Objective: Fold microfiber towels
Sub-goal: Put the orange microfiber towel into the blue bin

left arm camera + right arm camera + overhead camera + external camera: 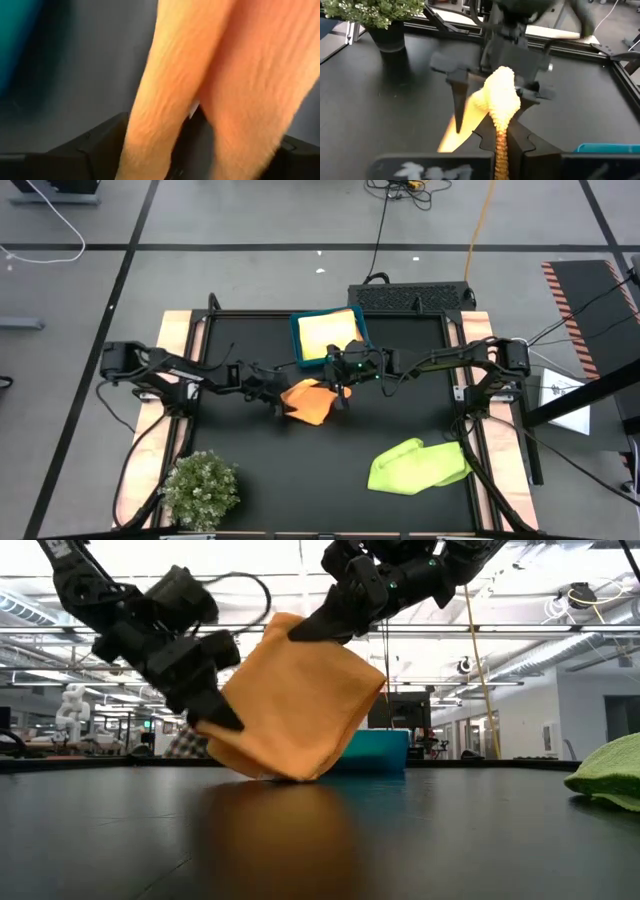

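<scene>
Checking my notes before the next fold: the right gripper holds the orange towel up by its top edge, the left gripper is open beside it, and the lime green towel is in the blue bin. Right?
One slip: the high view shows the lime green towel lying on the table, not in the blue bin, which holds a yellow towel. Right gripper, orange towel and left gripper are as you say.

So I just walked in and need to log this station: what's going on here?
Both arms are working on the orange towel at the middle of the table. The right gripper is shut on the towel's upper corner and holds it up, its bottom edge touching the table. The left gripper is open at the towel's lower side. A yellow towel lies in the blue bin, and a lime green towel lies crumpled near the right side.
</scene>
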### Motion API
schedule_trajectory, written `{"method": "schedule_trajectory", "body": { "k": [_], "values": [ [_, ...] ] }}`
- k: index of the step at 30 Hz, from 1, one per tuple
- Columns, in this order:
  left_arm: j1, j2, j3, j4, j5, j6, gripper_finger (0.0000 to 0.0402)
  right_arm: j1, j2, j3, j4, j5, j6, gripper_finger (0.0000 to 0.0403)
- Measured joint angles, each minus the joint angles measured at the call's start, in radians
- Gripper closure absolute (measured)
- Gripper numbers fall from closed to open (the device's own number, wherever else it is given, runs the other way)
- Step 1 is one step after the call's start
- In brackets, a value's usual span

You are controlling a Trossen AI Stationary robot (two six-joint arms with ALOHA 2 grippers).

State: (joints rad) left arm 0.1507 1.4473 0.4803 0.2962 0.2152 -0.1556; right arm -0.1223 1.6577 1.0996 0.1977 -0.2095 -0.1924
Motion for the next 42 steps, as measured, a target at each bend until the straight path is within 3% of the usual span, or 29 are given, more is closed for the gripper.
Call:
{"method": "schedule_trajectory", "body": {
  "k": [3, 6, 13, 18, 25, 31, 42],
  "values": [
    [0.015, 0.053, -0.001, 0.055, 0.004, 0.000, 0.0108, 0.000, -0.009, 0.000, -0.010, 0.000, -0.002, 0.0403],
    [0.030, 0.067, -0.001, 0.067, 0.004, 0.001, 0.0161, 0.000, -0.025, 0.000, -0.018, 0.001, -0.001, 0.0403],
    [0.077, -0.021, 0.000, 0.064, 0.054, 0.046, 0.0378, 0.000, -0.101, 0.000, -0.099, 0.152, 0.000, 0.0403],
    [0.124, -0.146, 0.042, -0.005, 0.046, 0.066, 0.0394, -0.003, -0.135, 0.000, -0.127, 0.262, 0.021, 0.0403],
    [0.154, -0.224, 0.299, -0.391, -0.068, 0.228, 0.0397, -0.037, -0.134, 0.000, -0.140, 0.464, 0.024, 0.0401],
    [0.193, -0.165, 0.485, -0.660, -0.137, 0.351, 0.0398, -0.101, -0.147, 0.001, -0.148, 0.521, 0.068, 0.0400],
    [0.313, 0.046, 0.601, -0.680, -0.145, 0.449, 0.0397, -0.235, -0.147, -0.064, -0.156, 0.491, 0.119, 0.0399]
  ]
}}
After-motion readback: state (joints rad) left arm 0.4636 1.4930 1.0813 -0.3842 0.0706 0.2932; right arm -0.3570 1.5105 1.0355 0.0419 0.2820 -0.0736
